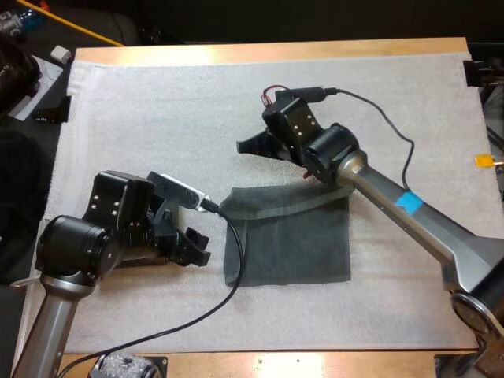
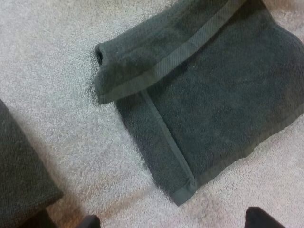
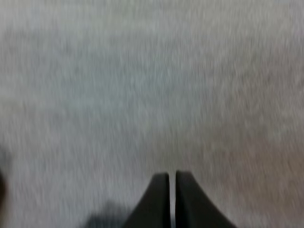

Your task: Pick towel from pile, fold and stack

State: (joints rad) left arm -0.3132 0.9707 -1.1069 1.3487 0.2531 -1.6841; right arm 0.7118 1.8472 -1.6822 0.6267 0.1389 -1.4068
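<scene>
A dark grey-green towel (image 1: 291,240) lies flat on the white mat (image 1: 157,118) at the table's middle, its far edge folded over in a loose band (image 2: 156,61). My left gripper (image 1: 197,246) sits just left of the towel's near-left corner (image 2: 183,192), and its fingers (image 2: 259,216) stand wide apart, open and clear of the cloth. My right gripper (image 1: 244,146) hovers over bare mat beyond the towel's far edge. Its fingers (image 3: 159,199) are pressed together on nothing, so it is shut.
The edge of another dark towel (image 2: 21,175) lies close to my left gripper, on the side away from the flat towel. Bare mat stretches to the far side and the near side of the towel. Clutter (image 1: 31,71) sits off the table's far left corner.
</scene>
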